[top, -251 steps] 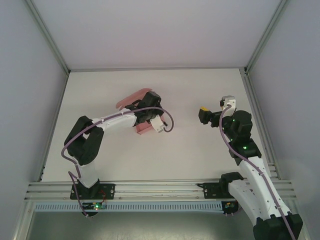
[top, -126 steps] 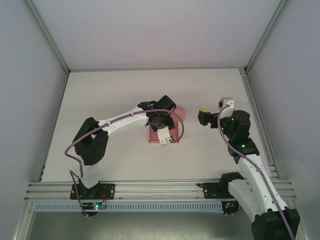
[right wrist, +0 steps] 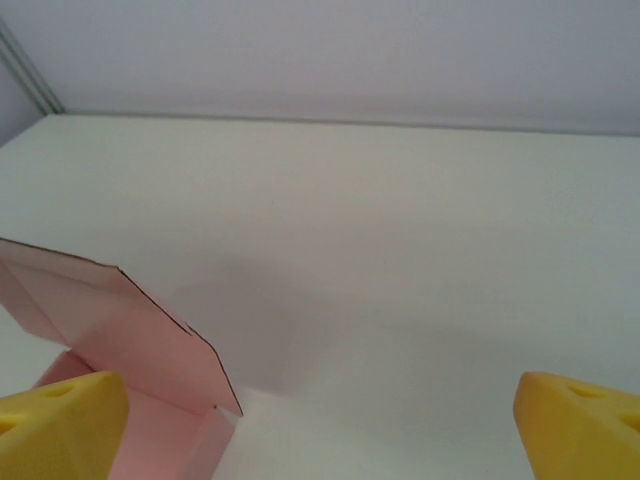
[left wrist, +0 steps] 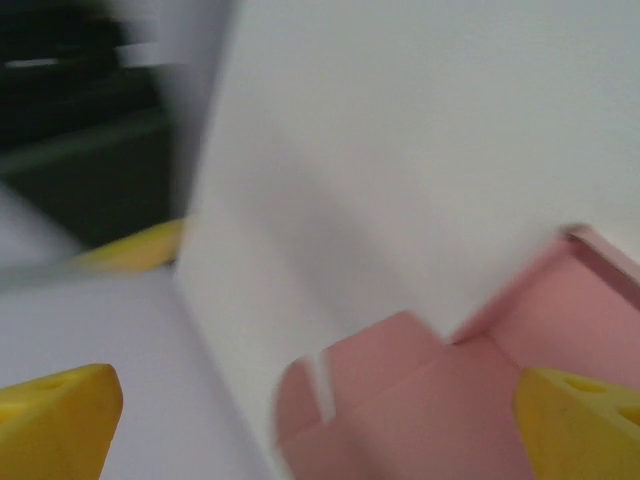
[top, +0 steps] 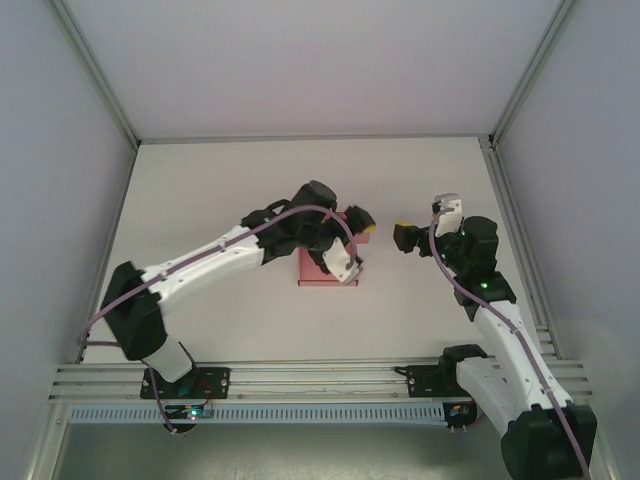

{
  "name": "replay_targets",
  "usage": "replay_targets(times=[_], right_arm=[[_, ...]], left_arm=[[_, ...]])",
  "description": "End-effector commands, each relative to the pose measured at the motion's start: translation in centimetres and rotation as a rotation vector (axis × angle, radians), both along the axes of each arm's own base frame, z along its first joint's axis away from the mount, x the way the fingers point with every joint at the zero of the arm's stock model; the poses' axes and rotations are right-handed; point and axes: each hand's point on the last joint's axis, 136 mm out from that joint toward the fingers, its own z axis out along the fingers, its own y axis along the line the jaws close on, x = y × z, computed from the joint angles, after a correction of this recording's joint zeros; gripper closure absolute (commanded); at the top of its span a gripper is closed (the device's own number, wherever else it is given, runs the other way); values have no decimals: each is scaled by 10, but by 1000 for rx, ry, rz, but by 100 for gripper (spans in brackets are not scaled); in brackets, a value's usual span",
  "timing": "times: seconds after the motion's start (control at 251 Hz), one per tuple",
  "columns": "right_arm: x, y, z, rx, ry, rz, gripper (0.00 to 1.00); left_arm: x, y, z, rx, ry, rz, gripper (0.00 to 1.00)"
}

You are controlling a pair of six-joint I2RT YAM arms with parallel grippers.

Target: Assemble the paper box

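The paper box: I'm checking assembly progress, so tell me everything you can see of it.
The paper box is pale pink thin card, partly folded. Its flat base lies on the white table, one flap stands raised, and a rounded tab has a slit. The open left gripper is over it; whether they touch is unclear.

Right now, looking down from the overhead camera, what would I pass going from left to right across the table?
left arm's elbow → paper box → right gripper → right arm
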Motion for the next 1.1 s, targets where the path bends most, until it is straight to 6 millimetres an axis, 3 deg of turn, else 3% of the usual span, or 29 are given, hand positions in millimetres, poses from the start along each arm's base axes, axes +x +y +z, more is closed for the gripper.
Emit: replay_targets(times=[0.0, 0.048, 0.1, 0.188, 0.323, 0.419, 0.615, 0.778, 0.986, 1.054, 1.093], right_arm=[[9, 15, 19, -50, -72, 121, 2], [10, 25, 18, -60, -73, 198, 2], [11, 38, 17, -61, -74, 290, 2], [7, 61, 17, -64, -81, 476, 2], [13, 78, 4, -145, 0, 608, 4], [17, 88, -13, -228, 96, 670, 8], [16, 105, -44, -369, 202, 786, 16], [31, 105, -56, -415, 255, 746, 23], [42, 103, -71, -423, 326, 725, 36], [42, 106, -72, -410, 335, 740, 49], [42, 109, -72, -405, 337, 745, 59]], left_arm=[[46, 18, 60, -359, 277, 544, 0], [71, 42, 75, -505, 388, 791, 0], [99, 81, 82, -693, 530, 1079, 0], [126, 141, 59, -891, 761, 1393, 0], [126, 184, 7, -886, 1080, 1515, 0], [111, 196, -15, -876, 1232, 1434, 0], [73, 183, -48, -647, 1234, 1213, 0], [80, 173, -73, -515, 1282, 1196, 1], [81, 147, -96, -350, 1360, 1094, 32], [84, 144, -100, -332, 1346, 1096, 37], [85, 143, -102, -323, 1345, 1102, 45]])
